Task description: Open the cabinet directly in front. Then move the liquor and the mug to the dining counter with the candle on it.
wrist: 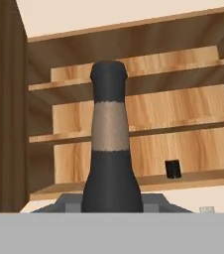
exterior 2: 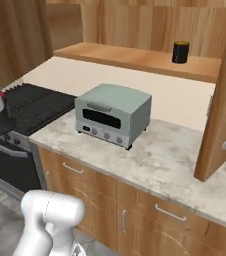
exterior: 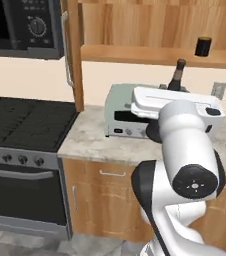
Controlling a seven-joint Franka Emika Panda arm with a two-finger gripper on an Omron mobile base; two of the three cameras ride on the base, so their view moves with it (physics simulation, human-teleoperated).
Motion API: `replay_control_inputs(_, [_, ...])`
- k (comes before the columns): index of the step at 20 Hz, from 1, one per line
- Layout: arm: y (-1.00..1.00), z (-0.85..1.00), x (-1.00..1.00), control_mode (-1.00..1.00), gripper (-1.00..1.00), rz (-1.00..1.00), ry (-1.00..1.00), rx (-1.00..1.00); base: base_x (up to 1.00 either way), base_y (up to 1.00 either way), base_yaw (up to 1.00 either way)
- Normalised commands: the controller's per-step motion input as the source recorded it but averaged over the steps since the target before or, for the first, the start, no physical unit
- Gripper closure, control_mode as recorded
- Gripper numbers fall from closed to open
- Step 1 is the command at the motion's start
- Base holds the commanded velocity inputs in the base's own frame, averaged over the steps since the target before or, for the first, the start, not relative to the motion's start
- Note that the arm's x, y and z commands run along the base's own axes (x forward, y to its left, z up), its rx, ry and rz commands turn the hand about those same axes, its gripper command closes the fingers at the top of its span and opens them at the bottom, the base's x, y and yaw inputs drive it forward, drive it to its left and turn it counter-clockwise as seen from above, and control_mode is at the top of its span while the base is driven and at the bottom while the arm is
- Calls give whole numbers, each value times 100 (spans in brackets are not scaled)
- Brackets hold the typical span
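Near-black, the bottle stands upright right before the hand camera, close up; whether the fingers grip it I cannot tell. Behind the white arm, its neck rises above the pale-green toaster oven. Farthest, the mug sits on the open cabinet's lowest shelf.

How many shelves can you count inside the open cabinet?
3 in the hand view: bottom shelf carrying the mug, middle shelf, top shelf. The liquor hides parts; more may sit above.
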Motion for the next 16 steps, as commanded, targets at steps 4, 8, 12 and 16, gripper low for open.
replay_control_inputs(4, [0,0,0,100,100,0,0,0,-41,0,79])
replay_control_inputs(8, [0,0,0,100,100,0,0,0,-40,0,86])
replay_control_inputs(12, [0,0,0,100,100,0,0,0,-26,0,89])
replay_control_inputs(16, [0,0,0,100,100,0,0,0,-22,0,88])
